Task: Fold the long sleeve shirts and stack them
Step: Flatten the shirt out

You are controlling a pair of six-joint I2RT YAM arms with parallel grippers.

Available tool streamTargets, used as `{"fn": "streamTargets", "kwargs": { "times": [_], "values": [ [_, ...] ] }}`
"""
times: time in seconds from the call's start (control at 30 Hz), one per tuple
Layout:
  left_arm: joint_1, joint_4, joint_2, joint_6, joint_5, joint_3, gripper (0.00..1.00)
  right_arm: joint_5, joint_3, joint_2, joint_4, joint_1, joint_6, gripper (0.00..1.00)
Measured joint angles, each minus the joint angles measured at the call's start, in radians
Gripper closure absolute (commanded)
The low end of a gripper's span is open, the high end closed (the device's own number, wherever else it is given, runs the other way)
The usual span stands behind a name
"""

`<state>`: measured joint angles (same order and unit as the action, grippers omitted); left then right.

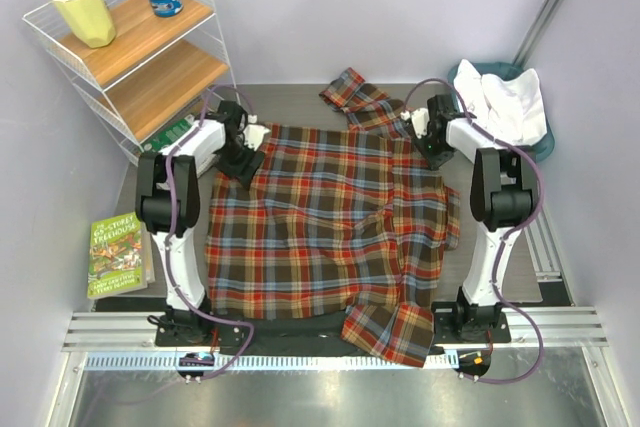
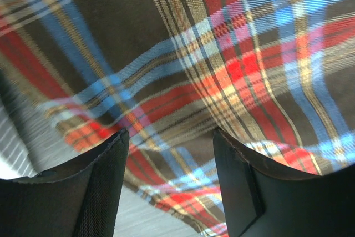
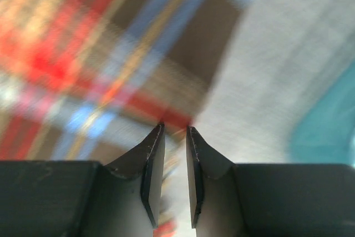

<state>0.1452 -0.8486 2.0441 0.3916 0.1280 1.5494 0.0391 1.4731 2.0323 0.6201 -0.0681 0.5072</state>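
**Plaid shirt spread flat, both jaws at its far edge**

The plaid shirt [image 1: 330,227] lies opened out on the table [image 1: 300,102] between the two arms, which is the sensible lay for a first fold because the body panel is mostly flat and reachable from both sides. One sleeve [image 1: 360,97] trails off toward the far edge. The other sleeve [image 1: 392,332] is doubled over at the near right corner, so the garment is not yet a tidy rectangle.

The left jaws sit at the far left corner of the shirt. They are spread wide over the cloth [image 2: 233,76] with nothing between them. I judge they are placed to take that corner, but no grip is made.

The right jaws are at the far right shoulder, where the sleeve leaves the body. In the right wrist view, which is blurred, they are drawn almost together, with the cloth edge [image 3: 138,81] running down to their tips and a sliver of red low in the gap. I take that as no pinch on the shirt's edge, though the blur leaves some doubt.

With one jaw at each far corner, the likely aim is to lift that edge evenly and bring it toward the near side.

The white shirt [image 1: 505,102] waits bunched in the basket [image 1: 543,144] at far right, well apart from the plaid one, so stacking is still a long way off.
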Motion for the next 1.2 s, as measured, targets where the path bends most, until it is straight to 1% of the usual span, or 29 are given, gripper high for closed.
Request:
{"fn": "streamTargets", "kwargs": {
  "times": [0.1,0.13,0.23,0.3,0.37,0.4,0.43,0.47,0.5,0.57,0.67,0.73,0.83,0.93,1.07,1.2],
  "values": [
    [0.008,-0.013,0.056,-0.005,-0.023,0.032,0.41,0.055,0.097,0.077,-0.005,0.019,0.024,0.73],
    [0.010,-0.035,0.074,-0.013,-0.026,0.068,0.41,0.072,0.140,0.109,-0.015,0.023,0.032,0.73],
    [0.017,-0.072,0.167,-0.036,-0.033,0.215,0.42,0.124,0.283,0.208,-0.038,0.030,0.047,0.72],
    [0.019,-0.103,0.238,-0.057,-0.026,0.338,0.41,0.143,0.388,0.277,-0.060,0.033,0.048,0.71],
    [0.019,-0.129,0.305,-0.079,-0.005,0.458,0.39,0.142,0.441,0.299,-0.055,0.033,0.044,0.67],
    [0.019,-0.129,0.317,-0.086,0.005,0.485,0.37,0.136,0.453,0.299,-0.041,0.035,0.040,0.65],
    [0.020,-0.129,0.323,-0.095,0.019,0.500,0.36,0.124,0.459,0.283,-0.023,0.037,0.039,0.59],
    [0.021,-0.129,0.315,-0.101,0.035,0.494,0.35,0.101,0.450,0.254,0.004,0.038,0.037,0.57],
    [0.023,-0.127,0.298,-0.101,0.045,0.476,0.33,0.081,0.434,0.220,0.026,0.039,0.032,0.56],
    [0.027,-0.127,0.238,-0.101,0.060,0.404,0.32,0.015,0.356,0.097,0.068,0.039,0.032,0.54],
    [0.040,-0.134,0.076,-0.097,0.078,0.240,0.29,-0.063,0.208,-0.143,0.146,0.027,0.033,0.54],
    [0.046,-0.139,-0.030,-0.093,0.083,0.160,0.28,-0.101,0.117,-0.300,0.183,0.005,0.040,0.54],
    [0.056,-0.131,-0.182,-0.077,0.085,0.042,0.28,-0.131,-0.035,-0.447,0.211,-0.030,0.056,0.55],
    [0.056,-0.116,-0.244,-0.066,0.084,-0.051,0.29,-0.135,-0.159,-0.447,0.224,-0.049,0.072,0.57],
    [0.056,-0.094,-0.246,-0.058,0.072,-0.186,0.29,-0.100,-0.323,-0.326,0.215,-0.048,0.093,0.58],
    [0.056,-0.083,-0.240,-0.045,0.047,-0.261,0.30,-0.056,-0.359,-0.263,0.194,-0.045,0.104,0.59]
  ]
}}
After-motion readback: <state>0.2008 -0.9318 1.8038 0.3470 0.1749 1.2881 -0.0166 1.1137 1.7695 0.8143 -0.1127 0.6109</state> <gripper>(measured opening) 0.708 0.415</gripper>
